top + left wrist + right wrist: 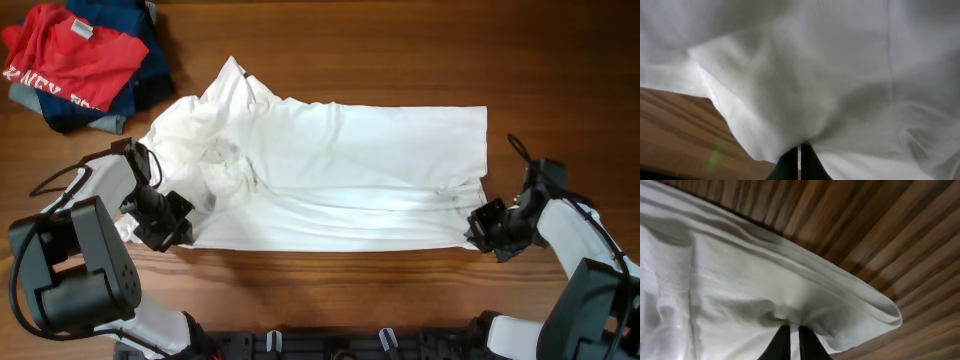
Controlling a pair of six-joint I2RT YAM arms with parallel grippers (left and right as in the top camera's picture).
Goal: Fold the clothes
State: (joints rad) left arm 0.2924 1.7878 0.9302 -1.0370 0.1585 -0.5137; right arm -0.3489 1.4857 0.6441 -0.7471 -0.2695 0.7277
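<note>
The clothes (340,170), a wrinkled white shirt, lie spread across the middle of the wooden table, bunched at the left end. My left gripper (178,218) is shut on the shirt's near left corner; in the left wrist view its black fingers (790,162) pinch a thin layer of white fabric (830,75). At the near right corner my right gripper (484,225) is also shut on the shirt. The right wrist view shows its fingers (810,344) clamped on cloth (740,295) just inside the folded hem.
A red printed T-shirt (70,55) lies on navy blue garments (130,25) at the back left corner. Bare wooden table (400,50) lies behind the shirt and along the near edge.
</note>
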